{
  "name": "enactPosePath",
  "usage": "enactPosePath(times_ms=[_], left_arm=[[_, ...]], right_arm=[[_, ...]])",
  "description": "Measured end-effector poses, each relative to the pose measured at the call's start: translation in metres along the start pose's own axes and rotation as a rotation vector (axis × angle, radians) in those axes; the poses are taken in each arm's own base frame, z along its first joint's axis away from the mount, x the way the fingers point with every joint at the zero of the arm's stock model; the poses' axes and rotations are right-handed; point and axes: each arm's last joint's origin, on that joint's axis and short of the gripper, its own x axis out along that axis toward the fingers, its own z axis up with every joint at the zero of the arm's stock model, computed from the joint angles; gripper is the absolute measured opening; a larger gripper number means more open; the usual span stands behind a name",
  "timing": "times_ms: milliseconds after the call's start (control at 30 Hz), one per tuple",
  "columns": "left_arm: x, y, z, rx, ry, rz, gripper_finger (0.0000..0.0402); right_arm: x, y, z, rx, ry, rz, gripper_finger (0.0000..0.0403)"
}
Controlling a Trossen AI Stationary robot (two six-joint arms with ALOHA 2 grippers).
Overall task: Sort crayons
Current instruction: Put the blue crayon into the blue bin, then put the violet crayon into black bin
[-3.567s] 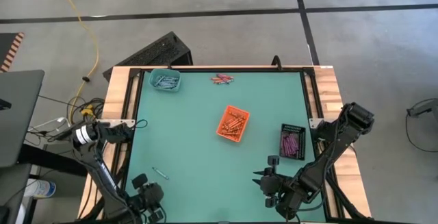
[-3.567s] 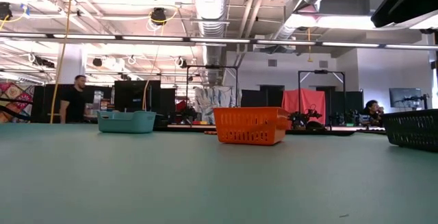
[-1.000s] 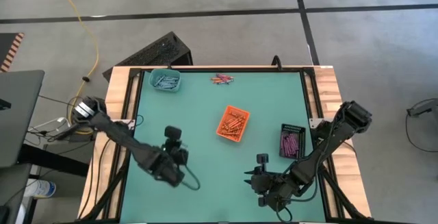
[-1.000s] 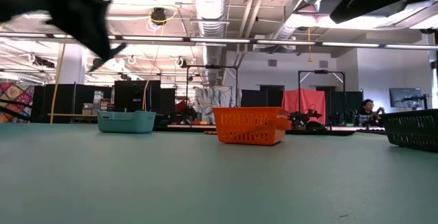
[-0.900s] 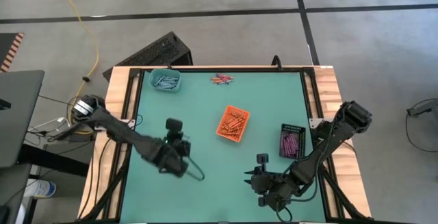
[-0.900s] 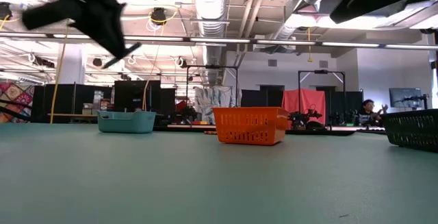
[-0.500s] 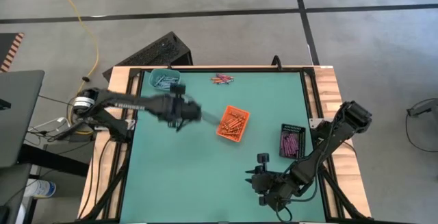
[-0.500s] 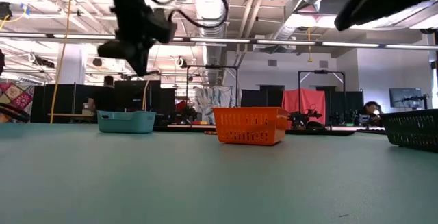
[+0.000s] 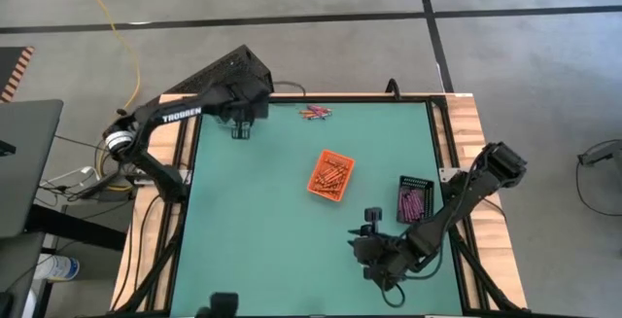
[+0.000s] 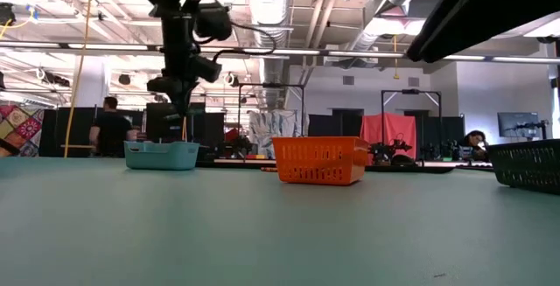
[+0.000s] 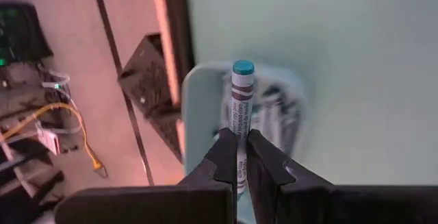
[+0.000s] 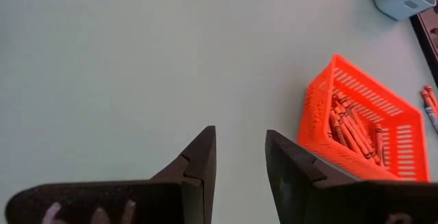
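a blue-grey crayon [image 11: 241, 107] pinched in the left gripper [image 11: 237, 157] fingers hangs above the teal tray [image 11: 198, 107], likely next released; right gripper [image 12: 237, 157] fingers parted, empty.

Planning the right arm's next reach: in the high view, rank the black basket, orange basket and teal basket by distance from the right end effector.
From the right end effector:
1. Black basket, right side.
2. Orange basket, table centre.
3. Teal basket, far left corner, mostly hidden under the left arm.

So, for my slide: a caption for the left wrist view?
Left claw holds a blue crayon above the light-blue bin.
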Motion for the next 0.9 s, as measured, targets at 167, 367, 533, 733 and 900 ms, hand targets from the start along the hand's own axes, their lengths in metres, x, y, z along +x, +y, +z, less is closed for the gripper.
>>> enactPosePath(times_ms=[167,367,533,733,900], left_arm=[[0.015,0.024,-0.022,-0.07,0.009,-0.007,0.0],[0.027,0.041,-0.043,-0.177,-0.038,-0.061,0.0001],[0.033,0.046,-0.052,-0.232,-0.062,-0.103,0.0035],[0.055,0.043,-0.049,-0.279,-0.011,-0.144,0.0121],[0.067,0.041,-0.042,-0.367,-0.003,-0.141,0.0175]], right_arm=[[0.004,-0.005,0.0,0.003,0.018,-0.018,0.0118],[0.012,-0.014,0.002,0.014,0.04,-0.045,0.0118],[0.016,-0.02,0.003,0.005,0.053,-0.059,0.0118],[0.02,-0.025,0.004,0.007,0.068,-0.07,0.0118],[0.02,-0.026,0.002,0.0,0.078,-0.078,0.0118]])
